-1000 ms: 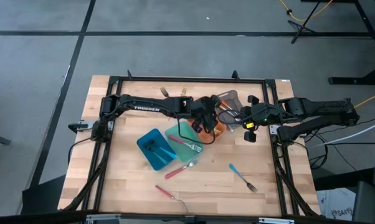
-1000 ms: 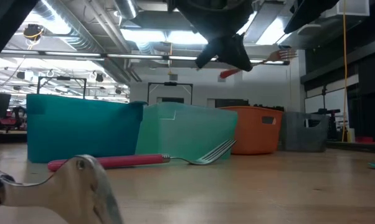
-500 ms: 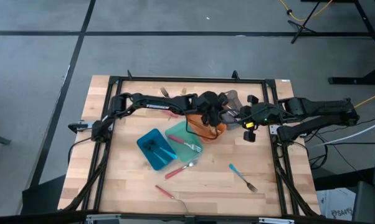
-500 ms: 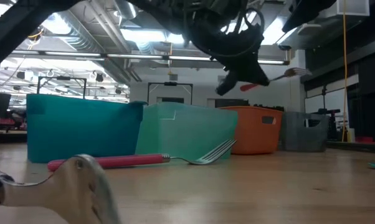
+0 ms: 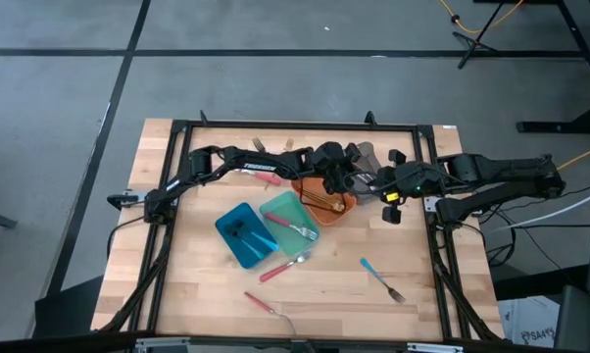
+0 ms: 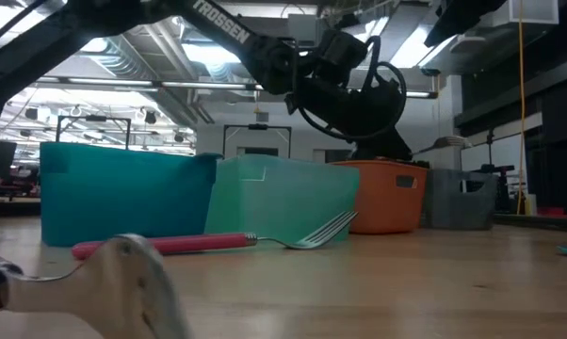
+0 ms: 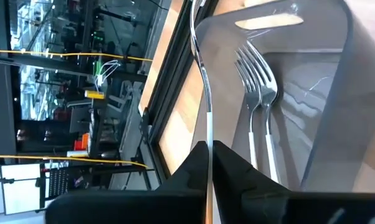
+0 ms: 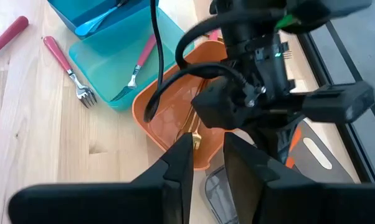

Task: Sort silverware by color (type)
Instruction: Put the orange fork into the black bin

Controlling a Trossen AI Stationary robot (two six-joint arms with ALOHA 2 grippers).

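Your left gripper [image 5: 352, 169] is pinching a silver-handled fork [image 7: 202, 93] over the grey tray [image 7: 337, 93], where two silver forks [image 7: 257, 87] are lying; your right gripper [image 8: 207, 163] is waiting spread beside the orange tray [image 8: 175, 118]. Red-handled forks [image 5: 280, 268] and a blue-handled fork [image 5: 381, 278] are resting on the wooden table [image 5: 197, 284], with grey floor beyond. Since a second ago, the left gripper has been carrying its fork from above the orange tray toward the grey one.

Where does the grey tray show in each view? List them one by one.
High view: grey tray, back centre, partly under an arm.
Low view: right of the orange tray, at.
Left wrist view: close ahead, silver forks inside.
Right wrist view: beside the orange tray, partly hidden.
Shared landmark: the orange tray next to it.
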